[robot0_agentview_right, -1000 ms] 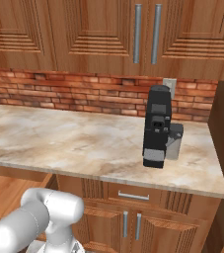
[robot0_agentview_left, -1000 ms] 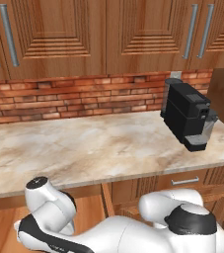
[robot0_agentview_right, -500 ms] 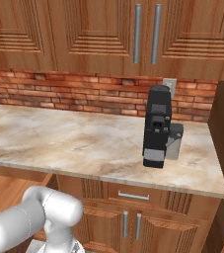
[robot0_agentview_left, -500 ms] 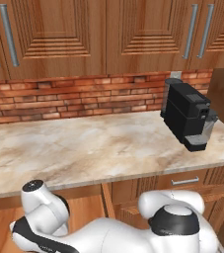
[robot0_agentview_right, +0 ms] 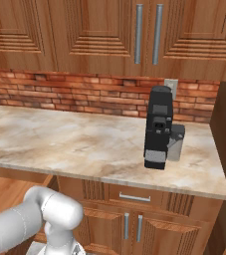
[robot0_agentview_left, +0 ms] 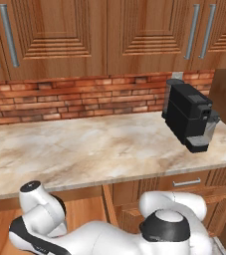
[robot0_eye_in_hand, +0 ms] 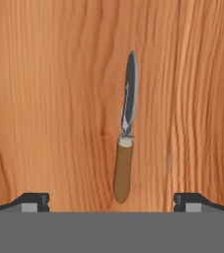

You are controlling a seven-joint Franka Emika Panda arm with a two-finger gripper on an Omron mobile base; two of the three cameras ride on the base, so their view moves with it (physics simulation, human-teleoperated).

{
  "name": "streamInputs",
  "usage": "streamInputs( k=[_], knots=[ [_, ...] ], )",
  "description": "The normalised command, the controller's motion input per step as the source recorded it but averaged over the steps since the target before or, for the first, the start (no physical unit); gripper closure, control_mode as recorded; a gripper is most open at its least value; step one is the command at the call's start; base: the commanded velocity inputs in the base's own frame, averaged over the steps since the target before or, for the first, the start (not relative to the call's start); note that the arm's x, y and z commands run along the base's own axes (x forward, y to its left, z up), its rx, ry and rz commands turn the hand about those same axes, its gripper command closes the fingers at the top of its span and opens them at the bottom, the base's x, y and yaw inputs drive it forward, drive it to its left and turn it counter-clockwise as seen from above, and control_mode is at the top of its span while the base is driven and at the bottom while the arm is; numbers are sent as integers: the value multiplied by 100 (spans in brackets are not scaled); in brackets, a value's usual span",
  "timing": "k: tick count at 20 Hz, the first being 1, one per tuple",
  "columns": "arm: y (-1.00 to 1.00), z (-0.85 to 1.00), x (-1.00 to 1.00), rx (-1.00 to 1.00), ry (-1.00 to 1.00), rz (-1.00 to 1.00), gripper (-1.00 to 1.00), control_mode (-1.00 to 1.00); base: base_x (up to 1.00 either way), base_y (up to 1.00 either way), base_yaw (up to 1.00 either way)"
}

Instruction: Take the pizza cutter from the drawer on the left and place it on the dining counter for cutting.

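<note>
Now arm's sunk lower vs before; gripper (robot0_eye_in_hand: 111, 202) spread wide over pizza cutter (robot0_eye_in_hand: 125, 136) in drawer (robot0_eye_in_hand: 44, 99).

The cutter (robot0_eye_in_hand: 125, 143) has a silver-grey blade and brown handle. It lies on orange-brown grained drawer (robot0_eye_in_hand: 49, 99) wood. The fingertips (robot0_eye_in_hand: 32, 201) are dark.
</note>
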Motion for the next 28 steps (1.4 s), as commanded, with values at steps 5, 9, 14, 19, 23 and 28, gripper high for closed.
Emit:
streamInputs(
  k=[5, 9, 14, 19, 23, 28],
  knots=[
    [0, -17, 4, 0, 0, 3, -100, -100, 0, 0, 0],
    [0, -21, 7, 0, 0, 4, -100, -100, 0, 0, 0],
    [-5, -24, 0, 2, 0, 4, -100, -100, 0, 0, 0],
    [-16, -25, 0, 5, 0, 3, -100, -100, 0, 0, 0],
    [-13, -22, -6, 5, 0, 1, -100, -100, 0, 0, 0],
    [-1, -22, -5, 3, -1, 0, -100, -100, 0, 0, 0]
  ],
)
